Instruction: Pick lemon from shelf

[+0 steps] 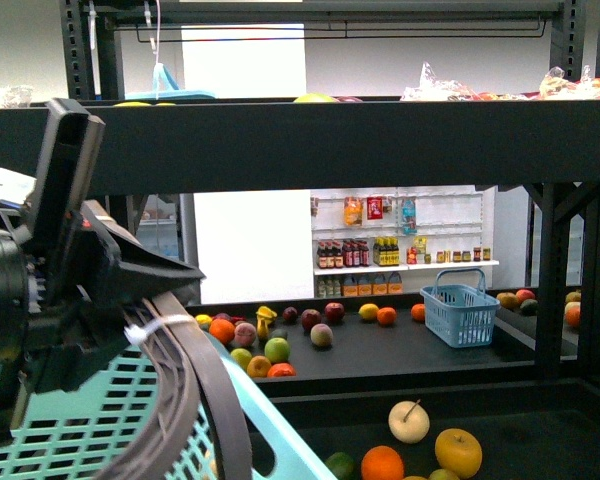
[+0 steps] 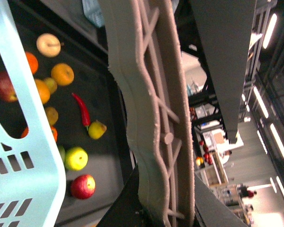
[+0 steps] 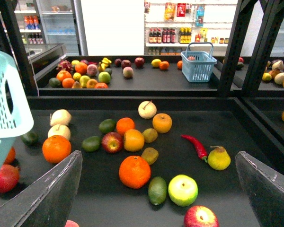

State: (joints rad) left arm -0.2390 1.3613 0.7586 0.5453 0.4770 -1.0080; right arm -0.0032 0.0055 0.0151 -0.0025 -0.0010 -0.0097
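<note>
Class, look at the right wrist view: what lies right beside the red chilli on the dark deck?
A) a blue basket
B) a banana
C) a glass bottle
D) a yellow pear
D: the yellow pear sits at the tip of the red chilli; the blue basket stands on the far deck.

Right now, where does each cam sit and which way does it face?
Front: on the body, facing the shelf; left arm and light basket fill its near left.
Left wrist: along a pale finger, fruit deck beyond.
Right wrist: above the deck, open right gripper framing fruit.
Shared: both wrist views show the red chili.
</note>
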